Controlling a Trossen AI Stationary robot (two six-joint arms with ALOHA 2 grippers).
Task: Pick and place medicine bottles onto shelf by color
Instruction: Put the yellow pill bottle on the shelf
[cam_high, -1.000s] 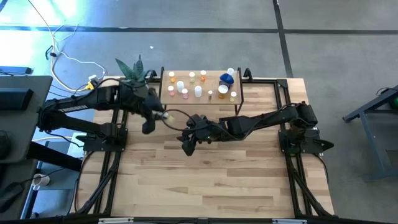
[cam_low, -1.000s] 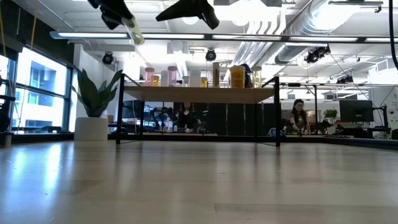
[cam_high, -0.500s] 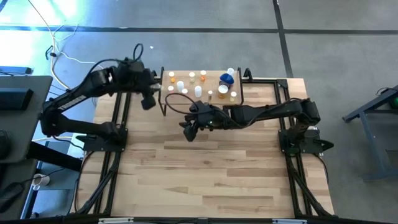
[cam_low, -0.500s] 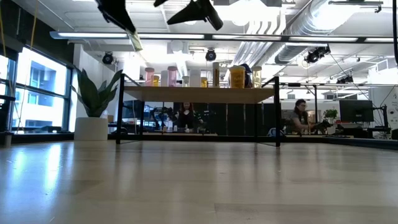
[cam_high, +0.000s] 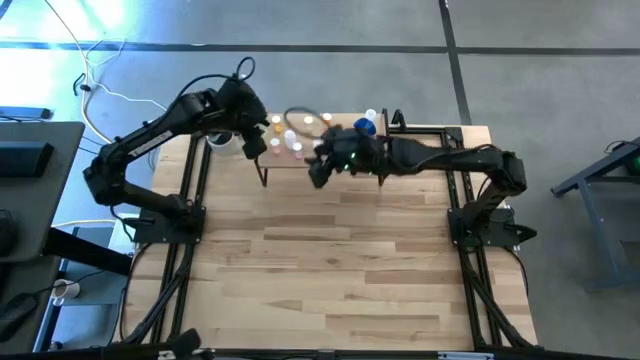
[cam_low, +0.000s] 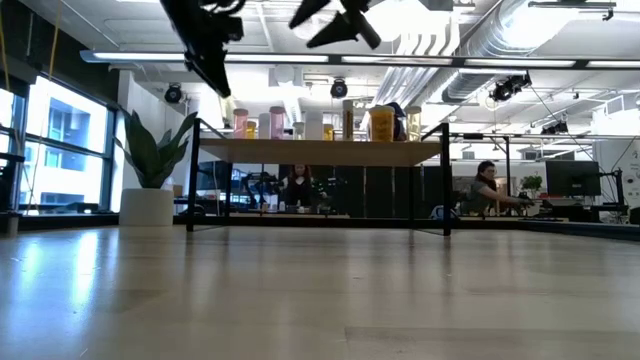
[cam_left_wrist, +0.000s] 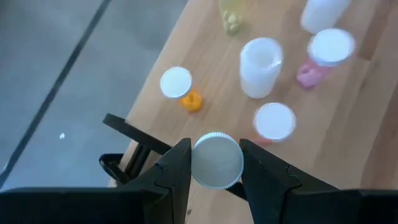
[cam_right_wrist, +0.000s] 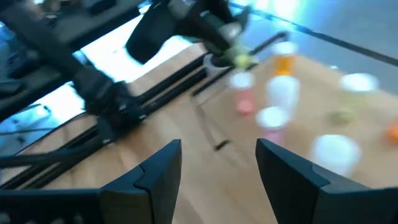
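The shelf (cam_high: 330, 150), a small light-wood board on black legs, stands at the table's far edge with several medicine bottles (cam_high: 297, 140) on it: white, pink, orange, yellow-green and a blue one (cam_high: 364, 127). My left gripper (cam_high: 252, 145) hovers over the shelf's left end, shut on a small yellow-green bottle (cam_right_wrist: 240, 60) whose white cap (cam_left_wrist: 216, 160) shows between the fingers. My right gripper (cam_high: 320, 172) hangs open and empty above the shelf's near edge, its fingers wide apart (cam_right_wrist: 217, 180). My left gripper pinches the small bottle between its two fingers, which sit on opposite sides just by the white cap (cam_left_wrist: 200, 163). The fingers slant down toward the table's right side. The bottle is lifted clear above the shelf's left end, its cap turned back toward the wrist.
A potted green plant (cam_low: 150, 165) stands left of the shelf. The shelf's black legs (cam_low: 193, 175) stand on the tabletop. Bare wood (cam_high: 340, 270) stretches from the shelf to the table's near edge. People sit in the room beyond.
My left gripper has swung toward the table's far edge with the bottle, from over the bare table to the shelf's left end, and has tipped further down. My right gripper, still open, has gone up and toward the far edge to the shelf's near edge.
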